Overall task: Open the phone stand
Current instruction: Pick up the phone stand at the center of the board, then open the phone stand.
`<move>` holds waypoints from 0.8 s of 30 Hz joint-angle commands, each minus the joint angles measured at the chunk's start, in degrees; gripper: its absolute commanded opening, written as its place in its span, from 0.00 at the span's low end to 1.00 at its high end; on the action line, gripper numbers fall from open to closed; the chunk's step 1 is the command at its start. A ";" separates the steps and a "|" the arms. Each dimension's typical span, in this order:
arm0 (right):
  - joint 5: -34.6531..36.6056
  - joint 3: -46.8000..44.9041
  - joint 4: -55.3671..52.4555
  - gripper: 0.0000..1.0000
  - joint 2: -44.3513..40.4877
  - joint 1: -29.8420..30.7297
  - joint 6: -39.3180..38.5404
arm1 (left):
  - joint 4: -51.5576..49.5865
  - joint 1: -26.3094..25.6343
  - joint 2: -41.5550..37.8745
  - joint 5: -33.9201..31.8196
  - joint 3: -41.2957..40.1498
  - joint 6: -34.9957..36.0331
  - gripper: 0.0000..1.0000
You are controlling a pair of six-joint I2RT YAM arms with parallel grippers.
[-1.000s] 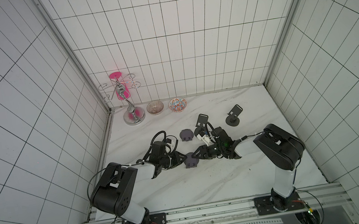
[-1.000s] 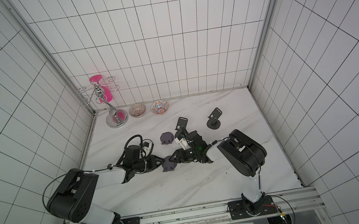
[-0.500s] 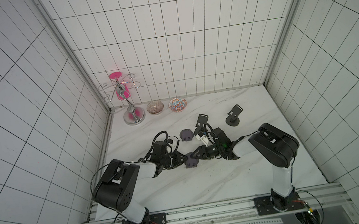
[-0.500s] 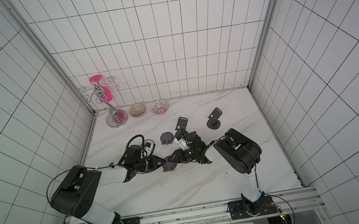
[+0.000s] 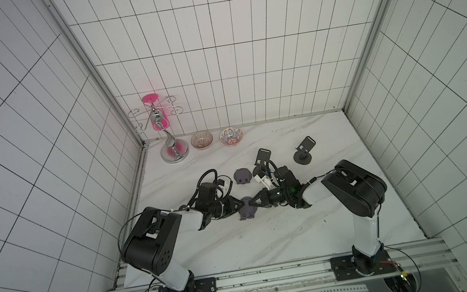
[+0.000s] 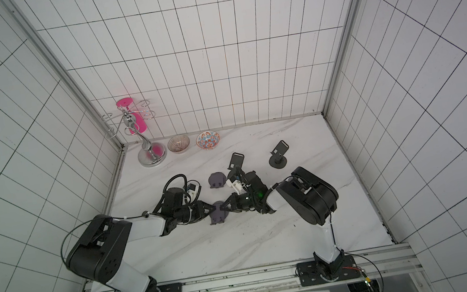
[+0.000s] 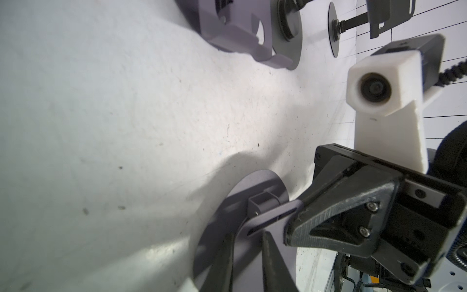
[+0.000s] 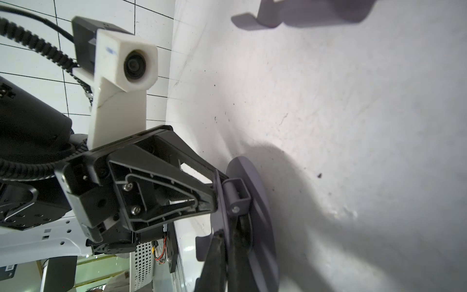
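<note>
Two grippers closed on one grey phone stand (image 5: 248, 211), folded flat in the middle of the worktop (image 5: 273, 242), just in front of a second grey stand (image 5: 243, 176) and close to an opened black stand (image 5: 302, 158). Pinched from one side by the left gripper (image 5: 239, 208), clamped tight from the opposite side by the right gripper (image 5: 256, 205)

To do the step well: pin the round base (image 7: 255, 182) flat and steady with one grip, then swing the upper plate away about the hinge (image 7: 262, 202) with the other. Move in an arc around that hinge, not straight up; otherwise likely to lift the whole stand or slip off the thin edge. Check first for one layer per grip, since no opening with both layers squeezed together. Stay clear of the hinge barrel, and go slowly against probable stiffness

From both top views: placement only, two arms tip to tip over a small grey shape, no telling layer from layer. From the left wrist view: right gripper (image 7: 295, 225) biting the slotted plate (image 7: 275, 217) beside the hinge, left gripper (image 7: 249, 242) astride grey material lower down, base or plate unclear. From the right wrist view: same hinge (image 8: 237, 194) from the far side, left gripper (image 8: 214, 199) tip against a plate edge, right gripper (image 8: 228, 242) squeezed on a thin plate with hardly any gap, round base (image 8: 257, 227) behind it against the worktop
</note>
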 commanded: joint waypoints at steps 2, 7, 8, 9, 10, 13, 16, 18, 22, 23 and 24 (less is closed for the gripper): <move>-1.70 0.62 6.18 0.00 1.70 0.42 1.24 | 0.86 -0.30 -1.09 1.16 0.68 -0.87 0.19; -4.70 -1.78 14.53 0.00 0.85 -2.31 7.04 | -4.98 5.44 -10.84 3.33 1.02 -1.15 0.31; -5.34 -2.23 16.87 0.00 0.48 -2.78 8.71 | -6.69 6.49 -12.83 3.47 1.24 -0.71 0.36; -5.92 -2.75 19.15 0.00 0.01 -3.37 10.53 | -8.18 7.63 -14.89 3.60 1.40 -0.34 0.42; -6.68 -3.11 21.03 0.00 -0.67 -3.71 12.40 | -9.01 8.39 -16.63 3.86 1.19 -0.24 0.46; -7.99 -3.62 23.81 0.00 -4.24 -3.83 16.07 | -8.87 8.89 -19.66 6.07 -0.05 -0.66 0.47; -8.37 -3.86 19.37 0.00 -11.03 -3.85 15.83 | -8.58 8.91 -22.93 6.38 -2.10 -1.92 0.47; -8.19 -3.47 10.09 0.00 -17.11 -3.82 11.85 | -8.91 9.10 -25.51 6.51 -2.84 -2.08 0.47; -7.26 -1.65 -8.79 0.00 -29.94 -3.82 2.95 | -6.55 9.18 -29.06 9.53 -3.53 -4.46 0.48; -6.89 -1.33 -11.57 0.00 -32.18 -3.83 1.98 | -5.29 9.19 -29.62 10.31 -3.70 -5.48 0.48; -7.18 -0.74 -14.69 0.00 -34.25 -3.93 0.77 | -3.37 9.18 -30.13 11.43 -3.93 -7.25 0.48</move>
